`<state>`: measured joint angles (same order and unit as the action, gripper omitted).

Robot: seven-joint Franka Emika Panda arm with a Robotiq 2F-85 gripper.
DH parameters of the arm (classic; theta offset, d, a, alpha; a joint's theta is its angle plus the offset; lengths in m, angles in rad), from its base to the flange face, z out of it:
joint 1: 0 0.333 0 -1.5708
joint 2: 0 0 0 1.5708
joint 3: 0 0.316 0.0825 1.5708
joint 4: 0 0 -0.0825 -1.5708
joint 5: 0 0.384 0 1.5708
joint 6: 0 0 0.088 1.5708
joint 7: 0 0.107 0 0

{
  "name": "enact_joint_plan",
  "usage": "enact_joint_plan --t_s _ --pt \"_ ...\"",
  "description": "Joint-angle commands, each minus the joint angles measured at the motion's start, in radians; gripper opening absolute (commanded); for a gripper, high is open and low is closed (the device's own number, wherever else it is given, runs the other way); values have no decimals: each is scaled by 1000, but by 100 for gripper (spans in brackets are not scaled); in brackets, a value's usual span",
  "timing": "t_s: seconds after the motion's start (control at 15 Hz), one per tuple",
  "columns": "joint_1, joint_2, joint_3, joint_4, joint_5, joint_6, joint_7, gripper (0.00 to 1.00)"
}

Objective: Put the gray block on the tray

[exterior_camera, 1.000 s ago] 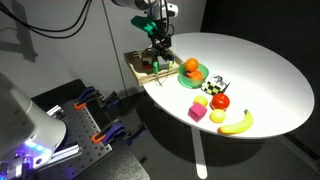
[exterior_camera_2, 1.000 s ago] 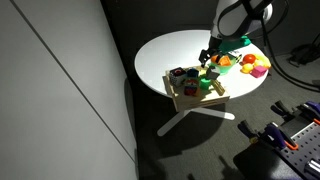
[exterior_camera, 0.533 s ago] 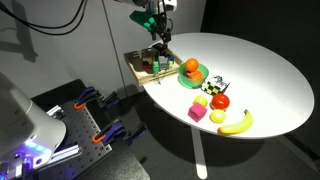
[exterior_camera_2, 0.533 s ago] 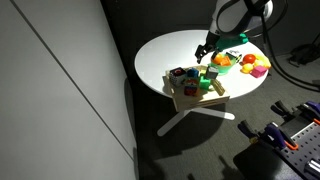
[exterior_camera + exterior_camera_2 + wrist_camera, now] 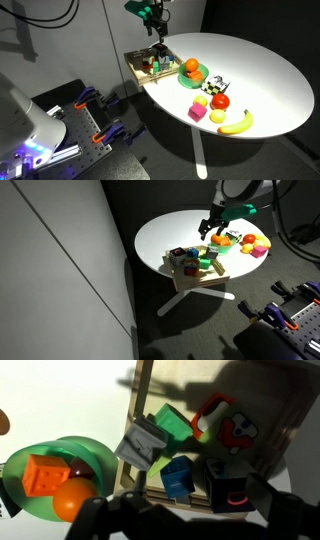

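Dim room, round white table [image 5: 265, 85] in an exterior view, clutter bunched toward one edge. Hangs over that clutter with gripper [image 5: 188, 520] splayed wide: fingers [image 5: 95, 520] at the bottom of the wrist view, clasping nothing, only open air across the gap. Looks down on the gray block [image 5: 140, 445], apart from both fingers, lower than them, up-frame and off toward the left side of the view rather than centred in the gap. Lies tilted, faces skewed to the line between the fingers, overlapping the tray [image 5: 144, 385] rim on the side next to the bowl [image 5: 20, 465]. Cannot tell whether fully inside or propped on that wooden strip. Sits just beside a green block [image 5: 172, 420] and a blue block [image 5: 178, 475] further in, with a red-and-white toy [image 5: 225, 425] and a dark cube [image 5: 235, 490] beyond. Reads as placed, or very nearly. Would need, for any tidying regrasp, a sideways shift toward the bowl side, a wrist turn to square with the skewed faces, then a straight drop; risks clipping the rim or the green block on closing.
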<state>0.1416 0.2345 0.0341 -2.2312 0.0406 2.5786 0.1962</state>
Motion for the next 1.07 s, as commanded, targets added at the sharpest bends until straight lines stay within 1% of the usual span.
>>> enact_joint_plan --t_s 0.0,0.2,0.53,0.73,1.0 --pt "-10 -97 4 -30 -5 -143 38 100" --pt "-13 -153 0 -45 -25 -227 84 100" --pt "-36 -255 -3 -98 -49 -275 138 100" --pt "-58 -321 -2 -133 -55 -292 144 100" --pt "-83 -414 -1 -163 -30 -351 102 100"
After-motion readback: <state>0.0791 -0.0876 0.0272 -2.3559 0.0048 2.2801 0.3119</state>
